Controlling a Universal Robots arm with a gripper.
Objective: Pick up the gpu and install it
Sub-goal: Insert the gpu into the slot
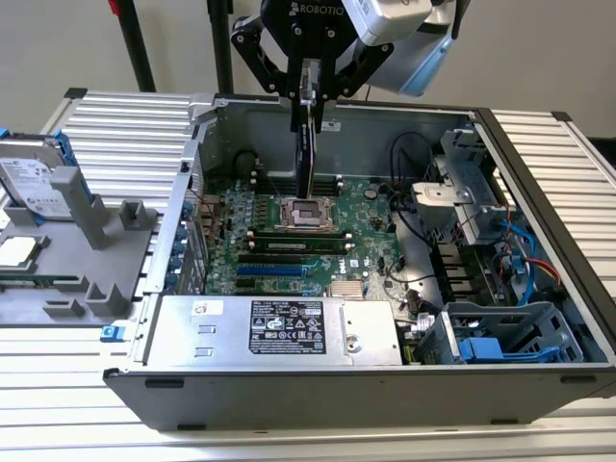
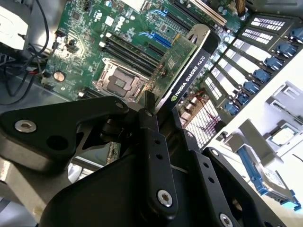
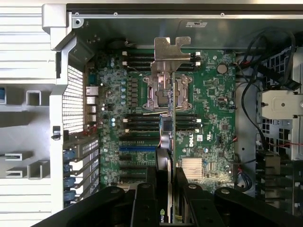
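Observation:
My gripper (image 1: 310, 96) is shut on the gpu (image 1: 308, 144), a green card with a black shroud that hangs edge-down over the open computer case. In the exterior view its lower end lines up with the CPU socket (image 1: 306, 214) on the large green motherboard (image 1: 375, 207). The second wrist view has the gpu (image 2: 187, 66) sticking out from between the black fingers (image 2: 150, 127), above the motherboard (image 2: 94, 28). Seen edge-on in the first wrist view, the gpu (image 3: 168, 142) ends in its silver bracket (image 3: 171, 47), held by the gripper (image 3: 168, 187) over the motherboard (image 3: 208, 109).
The case's silver power supply (image 1: 279, 327) lies along its near wall, and a blue drive cage (image 1: 500, 337) and cables (image 1: 414, 154) sit at the exterior view's right. Outside, at the left, a hard drive (image 1: 29, 183) and grey fixture (image 1: 106, 241) rest on the ribbed table.

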